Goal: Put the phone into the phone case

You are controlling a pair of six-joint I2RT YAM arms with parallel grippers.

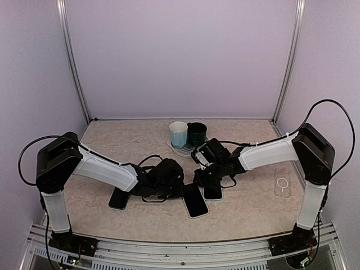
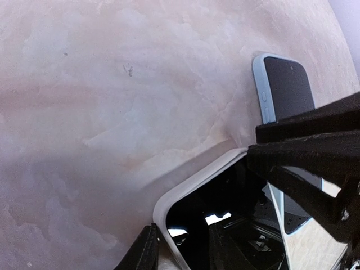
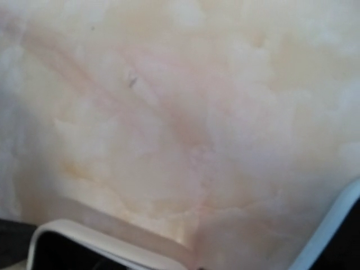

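Corner work at mid-table: my left gripper (image 2: 183,251) straddles the far left corner of the black glossy-faced phone with a white rim (image 2: 214,191), which lies flat on the pale marbled tabletop (image 2: 112,112) between my two arms. One finger sits outside the rim and the other over the glass, with the jaws narrowly parted. Whether they pinch that corner or merely bracket it, I cannot tell. My right gripper (image 1: 209,177) hangs low over the far end of the phone, just beside a second phone in a light-blue case (image 2: 288,84). Its own wrist view is blurred and shows no fingers, so I cannot tell whether it holds anything. A clear phone case with a ring mark (image 1: 282,183) lies well apart, out by my right arm's upright, and looks empty. I also cannot say whether the white rim is the phone's own frame or a case partly round it. In my judgement the step in hand is securing the phone. To do that well I should keep my pads on the edges rather than the slick glass and lift it level. The right gripper should steady the far end without nudging the blue neighbour, and the corners should then be seated one at a time.
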